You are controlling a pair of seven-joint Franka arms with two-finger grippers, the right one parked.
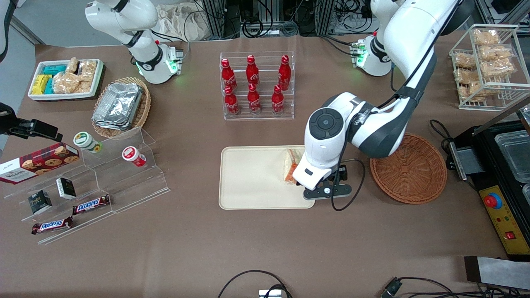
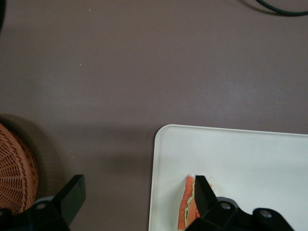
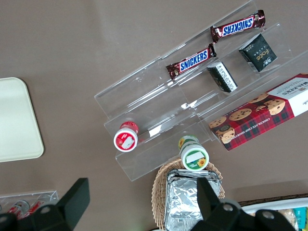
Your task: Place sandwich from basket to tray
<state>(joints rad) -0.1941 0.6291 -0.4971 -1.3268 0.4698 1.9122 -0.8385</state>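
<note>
The sandwich (image 1: 291, 165) lies on the tray (image 1: 252, 178), near the tray's short edge nearest the basket (image 1: 410, 167), which looks empty now. That edge is no worry: the sandwich lies flat inside the rim with a gap, and the fingers are already well above it. The claw (image 2: 137, 197) hangs over that same edge, its 2 fingers spread wide and holding nothing. 1 finger (image 2: 204, 195) is high above the orange filling, not touching the wrap; the other is over bare desk between tray and basket.
</note>
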